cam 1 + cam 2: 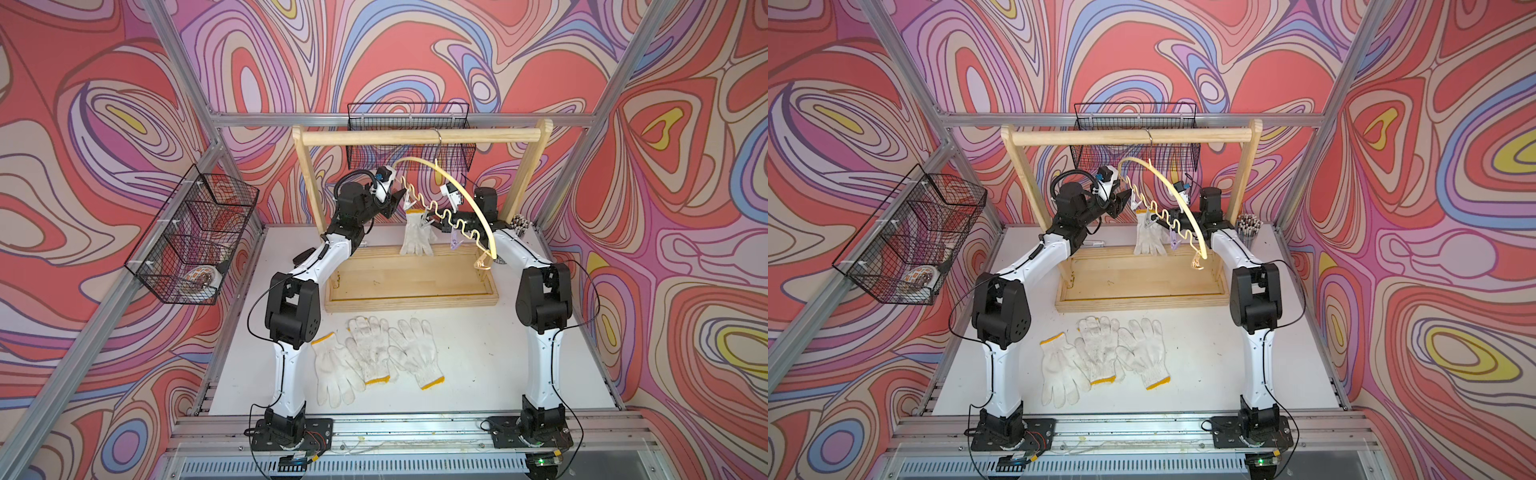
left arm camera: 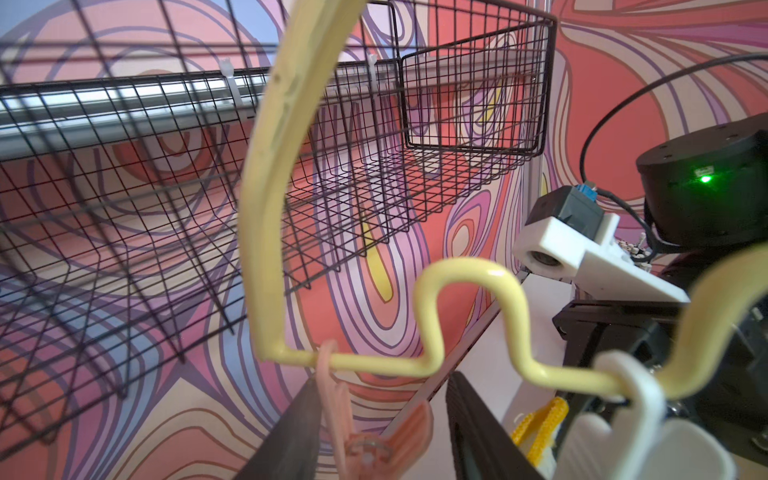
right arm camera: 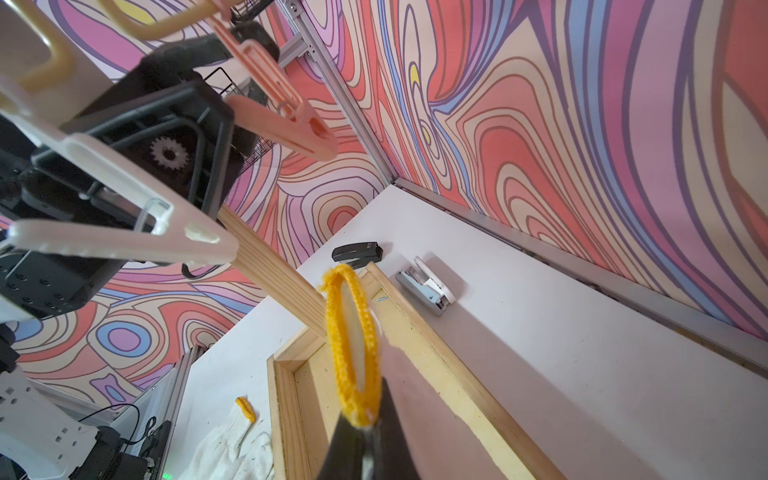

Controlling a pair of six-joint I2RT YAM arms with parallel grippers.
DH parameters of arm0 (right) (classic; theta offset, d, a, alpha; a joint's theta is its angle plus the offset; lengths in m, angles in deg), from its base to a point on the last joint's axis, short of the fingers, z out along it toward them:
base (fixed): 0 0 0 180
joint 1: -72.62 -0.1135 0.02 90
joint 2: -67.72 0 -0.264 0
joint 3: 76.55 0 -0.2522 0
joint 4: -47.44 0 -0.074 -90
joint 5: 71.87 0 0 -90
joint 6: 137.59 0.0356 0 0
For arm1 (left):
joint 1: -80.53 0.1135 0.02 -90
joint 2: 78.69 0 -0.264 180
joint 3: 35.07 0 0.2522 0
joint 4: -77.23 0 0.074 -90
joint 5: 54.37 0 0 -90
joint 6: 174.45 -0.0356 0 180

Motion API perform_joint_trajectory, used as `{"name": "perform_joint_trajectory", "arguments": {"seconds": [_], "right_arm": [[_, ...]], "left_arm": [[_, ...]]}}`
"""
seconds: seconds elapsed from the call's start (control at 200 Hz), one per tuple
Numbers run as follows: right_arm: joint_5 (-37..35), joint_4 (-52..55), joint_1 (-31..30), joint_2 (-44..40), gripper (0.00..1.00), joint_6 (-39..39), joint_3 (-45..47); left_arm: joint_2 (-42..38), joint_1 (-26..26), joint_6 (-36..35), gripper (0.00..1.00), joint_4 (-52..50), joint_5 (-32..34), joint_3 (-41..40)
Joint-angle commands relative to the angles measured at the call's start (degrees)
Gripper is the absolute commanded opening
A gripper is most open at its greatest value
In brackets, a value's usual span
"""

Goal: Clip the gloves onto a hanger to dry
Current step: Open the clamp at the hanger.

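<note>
**A:** How far along is this looking?

**B:** Barely begun, I am judging, because no glove is sitting in a clip. The right gripper (image 3: 363,424) is pinching the yellow cuff of one glove (image 1: 415,239) with its jaws closed tight. The glove is dangling below its tips, under the hanger (image 2: 257,208).

**A:** And the left gripper?

**B:** The left gripper (image 2: 382,386) is standing about half apart, with a finger on either side of the pink clip (image 2: 409,424). I cannot tell whether it is squeezing that clip.

**A:** What is waiting to be done?

**B:** This cuff is needing a clip. After that come three loose gloves (image 1: 374,357), which are lying on the table (image 1: 498,365) well below both grippers, back toward the arm bases.

**A:** Are the views differing anywhere?

**B:** Yes. The right wrist view is showing the white clip (image 3: 124,232) with nothing in it, apart from the cuff and up beyond the right gripper's tips. In both top views that clip is looking as if it is sitting on the glove. Only the top views are showing all three loose gloves, and the hook hanging over the rail (image 1: 415,136).
</note>
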Motion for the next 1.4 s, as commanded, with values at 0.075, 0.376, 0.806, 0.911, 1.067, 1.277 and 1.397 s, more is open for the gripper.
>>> {"name": "perform_joint_trajectory", "arguments": {"seconds": [0.075,0.376,0.806,0.911,1.067,1.277,1.397], "right_arm": [[0.95,-0.33,0.14,-0.13,0.0,-0.67,-0.09],[2.08,-0.88,0.14,-0.1,0.0,-0.58,-0.14],[7.58,-6.46,-0.2,2.96,0.0,4.67,-5.0],[8.38,-6.03,-0.59,4.31,0.0,4.9,-7.54],[9.59,-6.74,-0.81,5.58,0.0,6.26,-9.26],[10.11,-6.0,-1.78,6.87,0.0,6.68,-11.37],[10.33,-4.31,-2.08,8.29,0.0,6.62,-14.03]], "left_arm": [[0.15,0.53,-2.09,0.46,-1.81,-0.53,1.16],[0.17,0.67,-1.41,0.28,-2.22,-0.92,2.13],[-1.28,3.01,9.26,0.08,0.4,-6.91,0.79],[-1.51,3.82,12.53,0.02,2.15,-8.95,0.47],[-1.62,5.01,16.33,0.0,3.74,-12.45,0.56],[-0.14,7.0,25.46,0.0,10.18,-17.8,1.69],[0.06,7.12,24.69,0.0,8.16,-19.29,2.6]]}}
